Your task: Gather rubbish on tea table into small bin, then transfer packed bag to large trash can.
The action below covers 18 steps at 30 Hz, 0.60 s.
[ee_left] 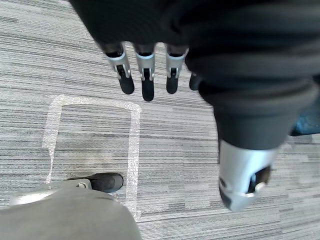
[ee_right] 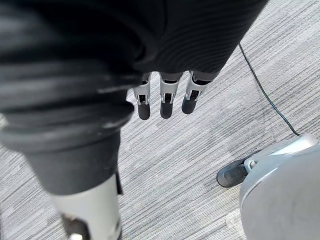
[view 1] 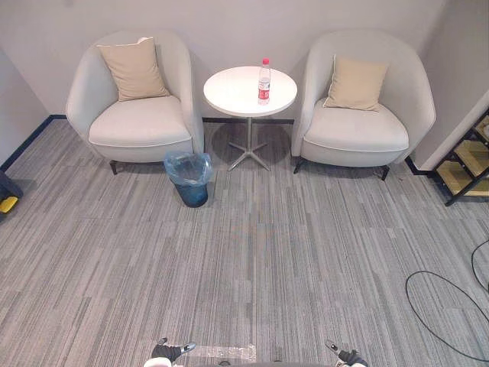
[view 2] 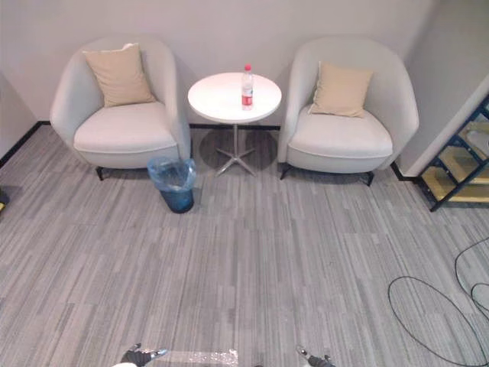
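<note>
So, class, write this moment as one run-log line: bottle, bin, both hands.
bottle: upright on tea table | small bin: bagged, on carpet | left hand: open, empty | right hand: open, empty

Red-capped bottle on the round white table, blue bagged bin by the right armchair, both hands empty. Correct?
No: the left eye view shows the small blue bag-lined bin by the left pale armchair. The clear red-capped bottle is on the round white table; left hand and right hand hang empty.
</note>
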{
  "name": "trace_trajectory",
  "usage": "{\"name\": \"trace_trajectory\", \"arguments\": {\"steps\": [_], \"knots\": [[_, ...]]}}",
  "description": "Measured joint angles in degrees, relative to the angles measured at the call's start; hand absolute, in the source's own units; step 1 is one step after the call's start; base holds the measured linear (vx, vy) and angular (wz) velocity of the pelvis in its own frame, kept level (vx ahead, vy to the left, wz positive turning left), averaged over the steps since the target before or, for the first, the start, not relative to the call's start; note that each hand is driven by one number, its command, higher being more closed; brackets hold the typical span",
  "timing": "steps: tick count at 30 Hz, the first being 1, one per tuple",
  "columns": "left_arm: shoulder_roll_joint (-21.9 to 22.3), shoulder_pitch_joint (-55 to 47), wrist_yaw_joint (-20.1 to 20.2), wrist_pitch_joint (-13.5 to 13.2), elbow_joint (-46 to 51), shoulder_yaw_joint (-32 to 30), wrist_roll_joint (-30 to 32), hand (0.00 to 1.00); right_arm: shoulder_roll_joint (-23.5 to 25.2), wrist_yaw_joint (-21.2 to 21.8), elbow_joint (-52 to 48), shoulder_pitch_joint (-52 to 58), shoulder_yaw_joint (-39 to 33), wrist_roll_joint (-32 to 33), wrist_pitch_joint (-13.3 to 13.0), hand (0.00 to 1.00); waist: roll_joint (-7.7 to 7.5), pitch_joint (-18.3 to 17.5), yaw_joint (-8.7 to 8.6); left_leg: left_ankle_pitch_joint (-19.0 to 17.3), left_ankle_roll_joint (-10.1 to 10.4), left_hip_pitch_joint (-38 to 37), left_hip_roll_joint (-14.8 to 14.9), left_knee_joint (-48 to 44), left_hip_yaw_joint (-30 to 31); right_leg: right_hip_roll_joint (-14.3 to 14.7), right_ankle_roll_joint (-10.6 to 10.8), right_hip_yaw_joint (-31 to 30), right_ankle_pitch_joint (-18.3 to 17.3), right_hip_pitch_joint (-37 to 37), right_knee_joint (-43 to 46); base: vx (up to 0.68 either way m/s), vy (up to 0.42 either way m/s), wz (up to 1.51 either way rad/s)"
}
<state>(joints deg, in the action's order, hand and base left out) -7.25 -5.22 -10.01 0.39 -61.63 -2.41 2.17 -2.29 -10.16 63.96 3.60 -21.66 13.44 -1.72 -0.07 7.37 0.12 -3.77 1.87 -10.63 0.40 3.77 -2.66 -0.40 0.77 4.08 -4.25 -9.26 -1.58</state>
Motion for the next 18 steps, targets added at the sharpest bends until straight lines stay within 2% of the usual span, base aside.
{"name": "trace_trajectory", "arguments": {"steps": [18], "knots": [[-0.6,0.0,0.1,0.1,-1.0,0.1,-0.1,0.0,-0.1,0.3,0.1,0.1,1.6,-0.1,0.1,0.0,-0.69,0.0,0.05,0.0,0.0,-0.3,0.1,0.2,-0.2,0.2,-0.1,0.0,0.3,-0.7,-1.0,-0.03,-0.013,0.0]]}}
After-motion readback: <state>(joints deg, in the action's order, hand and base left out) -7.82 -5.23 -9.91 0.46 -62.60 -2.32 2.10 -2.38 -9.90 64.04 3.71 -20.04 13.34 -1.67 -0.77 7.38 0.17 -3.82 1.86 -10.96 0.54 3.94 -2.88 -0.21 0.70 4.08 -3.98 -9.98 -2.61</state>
